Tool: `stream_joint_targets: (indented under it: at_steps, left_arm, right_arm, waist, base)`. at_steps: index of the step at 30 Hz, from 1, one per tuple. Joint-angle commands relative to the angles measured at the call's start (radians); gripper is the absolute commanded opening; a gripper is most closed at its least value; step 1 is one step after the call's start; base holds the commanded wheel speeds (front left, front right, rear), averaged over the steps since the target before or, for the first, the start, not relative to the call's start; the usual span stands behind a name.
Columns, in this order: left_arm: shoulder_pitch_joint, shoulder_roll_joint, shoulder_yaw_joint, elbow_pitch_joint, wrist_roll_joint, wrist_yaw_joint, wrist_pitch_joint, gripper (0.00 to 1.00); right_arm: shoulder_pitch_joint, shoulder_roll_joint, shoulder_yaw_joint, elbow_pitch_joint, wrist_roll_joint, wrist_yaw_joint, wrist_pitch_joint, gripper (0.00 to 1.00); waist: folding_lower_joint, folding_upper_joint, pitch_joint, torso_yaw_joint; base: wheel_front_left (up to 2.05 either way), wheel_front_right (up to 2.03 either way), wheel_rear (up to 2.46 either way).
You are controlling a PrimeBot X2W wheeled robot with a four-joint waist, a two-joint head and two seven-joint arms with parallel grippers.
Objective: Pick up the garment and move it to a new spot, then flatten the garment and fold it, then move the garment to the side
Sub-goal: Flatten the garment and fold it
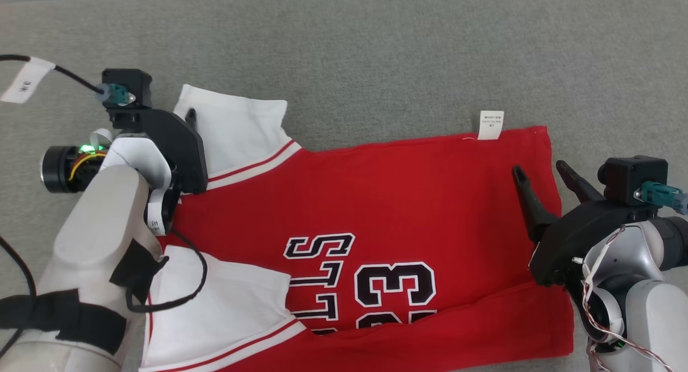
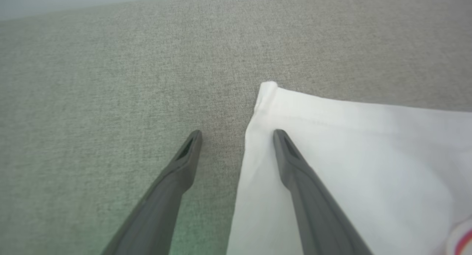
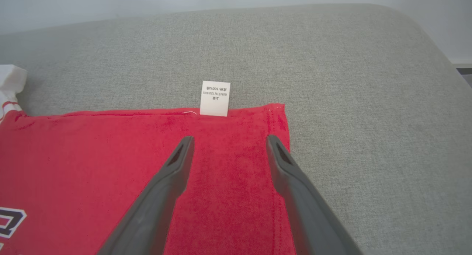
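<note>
- Head view: shows a red basketball jersey [image 1: 408,200] with white sleeves, spread on a grey upholstered surface [image 1: 376,55].
- Lies lengthwise across that view, sleeves toward the robot's left, hem toward its right; near long edge looks folded up over the lower part of the white-edged number 23 [image 1: 395,286].
- Carries a white care label [image 1: 491,124] that sticks out from the far edge close to the hem corner.
- Left wrist view: finds the left hand [image 2: 238,135] released, fingers spread wide, grasping nothing.
- Straddles the cuff edge of the far white sleeve [image 2: 350,144]: one finger over white cloth, the other over bare grey fabric.
- Right wrist view: finds the right hand [image 3: 228,139] likewise released and empty.
- Hovers at the far hem corner, both fingertips above red cloth, label just beyond them; cannot tell whether touching.
</note>
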Motion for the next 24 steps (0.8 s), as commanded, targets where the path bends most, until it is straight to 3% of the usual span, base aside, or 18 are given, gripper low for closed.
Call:
stream_joint_targets:
  at_steps: [1, 8, 9, 10, 11, 12, 15, 19, 24]
  left_arm:
    - [-0.017, -0.004, -0.004, 0.024, 0.013, 0.008, 0.002, 1.0]
    - [-0.052, 0.006, -0.02, 0.111, 0.022, 0.005, -0.008, 1.0]
    - [-0.054, 0.003, -0.023, 0.122, 0.02, 0.0, -0.006, 0.93]
    - [-0.058, -0.002, -0.027, 0.129, 0.02, -0.003, -0.001, 0.5]
    - [-0.06, -0.007, -0.029, 0.137, 0.019, -0.004, 0.006, 0.41]
    - [-0.06, -0.007, -0.029, 0.137, 0.019, -0.004, 0.006, 0.41]
    - [-0.062, -0.013, -0.031, 0.156, 0.007, -0.013, 0.011, 0.0]
    - [-0.069, -0.02, -0.034, 0.167, 0.006, -0.021, -0.017, 0.0]
    - [-0.079, -0.046, -0.049, 0.158, 0.028, 0.013, -0.125, 0.0]
  right_arm:
    - [-0.004, 0.003, -0.003, -0.003, 0.008, -0.002, -0.01, 1.0]
    - [0.003, 0.007, -0.003, 0.005, 0.009, -0.002, -0.019, 1.0]
    - [0.0, 0.007, -0.003, 0.007, 0.01, -0.002, -0.018, 1.0]
    - [-0.003, 0.008, -0.002, 0.007, 0.01, -0.002, -0.016, 1.0]
    - [-0.006, 0.008, -0.002, 0.006, 0.009, -0.002, -0.015, 1.0]
    - [-0.006, 0.008, -0.002, 0.006, 0.009, -0.002, -0.015, 1.0]
    - [-0.01, 0.004, -0.008, 0.0, 0.007, -0.002, -0.011, 1.0]
    - [-0.017, -0.006, -0.025, -0.01, -0.001, -0.002, -0.007, 1.0]
    - [-0.045, -0.028, -0.065, -0.016, -0.052, -0.002, -0.026, 1.0]
  waist:
    - [-0.0003, -0.0002, 0.036, -0.032]
    - [-0.0003, -0.0002, 0.042, -0.042]
    - [-0.0003, -0.0002, 0.041, -0.043]
    - [-0.0003, -0.0002, 0.04, -0.044]
    - [-0.0003, -0.0002, 0.039, -0.044]
    - [-0.0003, -0.0002, 0.039, -0.044]
    - [-0.0003, -0.0002, 0.036, -0.045]
    - [-0.0003, -0.0002, 0.034, -0.038]
    - [-0.0003, -0.0002, 0.041, -0.009]
  base:
    - [0.0, 0.0, 0.0]
    - [0.0, 0.0, 0.0]
    - [0.0, 0.0, 0.0]
    - [0.0, 0.0, 0.0]
    - [0.0, 0.0, 0.0]
    - [0.0, 0.0, 0.0]
    - [0.0, 0.0, 0.0]
    - [0.0, 0.0, 0.0]
    - [0.0, 0.0, 0.0]
